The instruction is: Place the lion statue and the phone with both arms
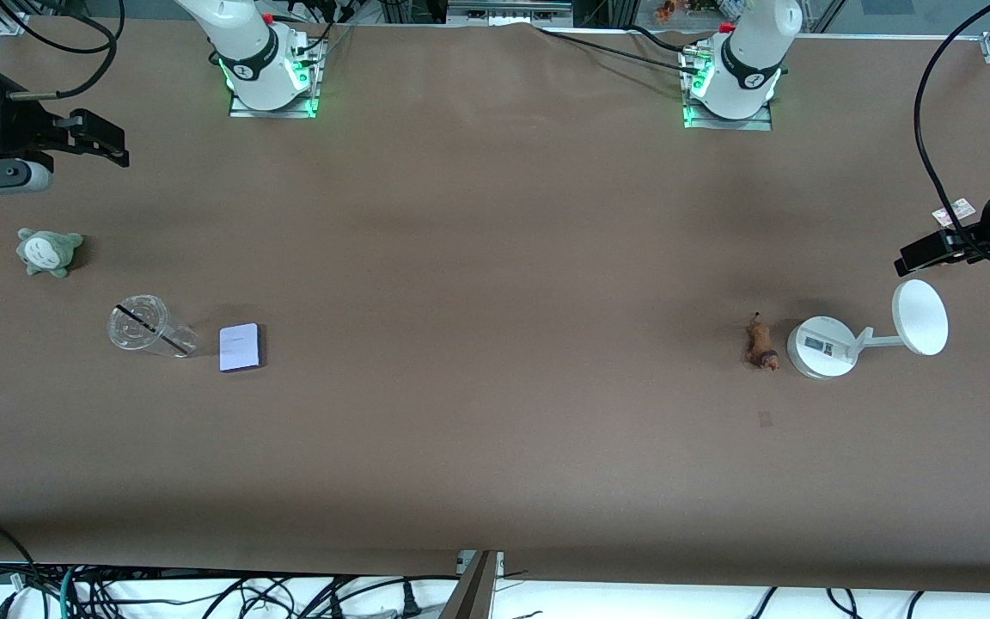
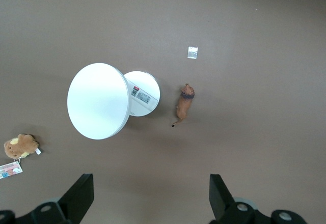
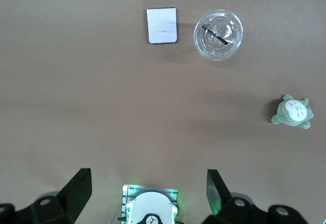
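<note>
On the table lies the phone [image 1: 241,347] beside a clear cup [image 1: 149,327], and the lion statue [image 1: 760,343] beside a white stand [image 1: 821,346]. Both grippers — left gripper [image 2: 147,196], right gripper [image 3: 147,193] — hang wide open, holding nothing.

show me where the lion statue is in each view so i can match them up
Front view: the lion statue lies on the table toward the left arm's end, right beside the white stand's round base.
Left wrist view: lion statue beside that same stand base.
Right wrist view: not in it.
Shared landmark: the white stand.
</note>
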You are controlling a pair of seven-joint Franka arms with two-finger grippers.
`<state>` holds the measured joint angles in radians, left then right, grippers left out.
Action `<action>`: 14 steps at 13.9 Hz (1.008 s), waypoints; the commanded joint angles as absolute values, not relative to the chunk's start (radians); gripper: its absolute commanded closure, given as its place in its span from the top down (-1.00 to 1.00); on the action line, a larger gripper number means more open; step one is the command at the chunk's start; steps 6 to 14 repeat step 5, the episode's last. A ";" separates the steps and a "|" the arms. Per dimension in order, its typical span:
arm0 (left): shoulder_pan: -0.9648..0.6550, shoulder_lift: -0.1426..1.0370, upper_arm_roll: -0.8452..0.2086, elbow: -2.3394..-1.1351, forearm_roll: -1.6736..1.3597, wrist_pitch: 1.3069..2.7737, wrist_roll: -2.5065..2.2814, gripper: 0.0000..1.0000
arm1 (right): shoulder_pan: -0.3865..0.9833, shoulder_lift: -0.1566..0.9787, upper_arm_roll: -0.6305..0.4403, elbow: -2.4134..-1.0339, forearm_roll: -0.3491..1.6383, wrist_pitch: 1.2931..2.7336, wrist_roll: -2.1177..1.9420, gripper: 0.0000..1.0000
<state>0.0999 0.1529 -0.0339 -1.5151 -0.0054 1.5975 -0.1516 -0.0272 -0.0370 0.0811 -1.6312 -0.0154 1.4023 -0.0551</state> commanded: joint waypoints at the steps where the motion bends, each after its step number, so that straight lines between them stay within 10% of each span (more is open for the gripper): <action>1: 0.106 0.169 -0.035 -1.479 -0.017 1.572 -0.129 1.00 | -0.035 -0.014 0.095 -1.594 -0.028 1.375 -0.071 0.99; 14: 0.106 0.169 -0.035 -1.480 -0.017 1.572 -0.129 1.00 | -0.032 -0.008 0.097 -1.586 -0.025 1.370 -0.071 0.99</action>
